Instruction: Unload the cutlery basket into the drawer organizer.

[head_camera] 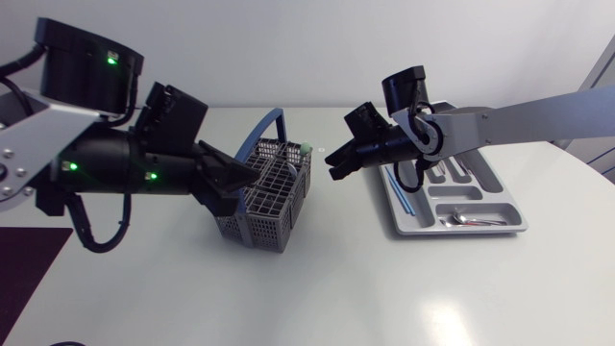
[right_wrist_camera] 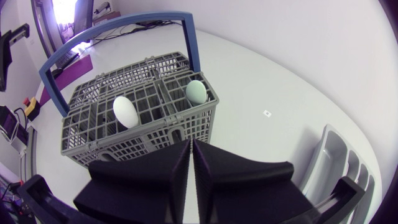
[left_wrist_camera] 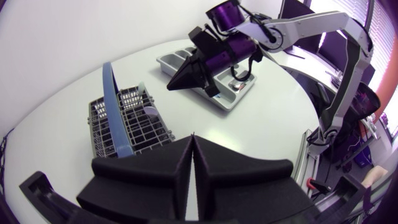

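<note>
The grey cutlery basket (head_camera: 274,207) with a blue handle (head_camera: 273,122) stands mid-table. Two spoons stick up from it, one white (right_wrist_camera: 125,111) and one pale green (right_wrist_camera: 196,92). My left gripper (head_camera: 252,177) is shut and empty, its tips over the basket's near-left rim; in its own view the basket lies off to the left, beyond the fingertips. The right gripper (head_camera: 332,162), also shut and empty, hovers right of the basket, between it and the grey drawer organizer (head_camera: 404,229). From its wrist view the gripper (right_wrist_camera: 189,144) points at the basket (right_wrist_camera: 143,102).
The organizer (left_wrist_camera: 214,102) holds some cutlery: spoons (head_camera: 468,219) in the front compartment and a blue-handled piece (head_camera: 398,191) along its left slot. Its edge (right_wrist_camera: 329,155) shows beside the right gripper. A dark mat (head_camera: 24,264) lies at the table's left edge.
</note>
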Controlling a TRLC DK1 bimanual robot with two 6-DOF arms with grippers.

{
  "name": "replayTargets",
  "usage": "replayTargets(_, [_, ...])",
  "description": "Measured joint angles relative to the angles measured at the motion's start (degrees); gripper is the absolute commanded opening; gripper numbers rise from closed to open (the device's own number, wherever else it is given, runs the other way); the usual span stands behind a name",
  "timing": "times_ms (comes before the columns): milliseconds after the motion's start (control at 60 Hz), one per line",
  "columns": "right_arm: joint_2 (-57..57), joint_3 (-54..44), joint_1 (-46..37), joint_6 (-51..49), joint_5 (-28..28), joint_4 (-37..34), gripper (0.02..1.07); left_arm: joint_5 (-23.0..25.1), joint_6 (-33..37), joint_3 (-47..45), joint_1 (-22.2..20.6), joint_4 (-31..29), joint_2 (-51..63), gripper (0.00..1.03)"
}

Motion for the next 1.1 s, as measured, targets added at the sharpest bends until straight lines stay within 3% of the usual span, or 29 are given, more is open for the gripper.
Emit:
replayTargets(233, [0.4, 0.9, 0.0, 0.0, 0.0, 0.0, 0.13, -5.2, 0.3, -2.9, 0.5, 6.4, 6.4, 0.06])
replayTargets(467, [4.8, 6.1, -0.2, 0.4, 0.1, 0.1, 0.13, -8.3, 0.7, -5.8, 2.6, 8.9, 8.0, 0.06])
replayTargets(917, [16.7, 19.1, -1.2, 3.0, 0.0, 0.0, 0.13, -8.5, 3.7, -11.2, 12.6, 8.7, 7.6, 0.06])
replayTargets(1100, [19.9, 23.8, 0.5, 3.7, 0.0, -0.4, 0.13, -6.1, 6.2, -13.0, 17.6, 2.8, -0.1, 0.06])
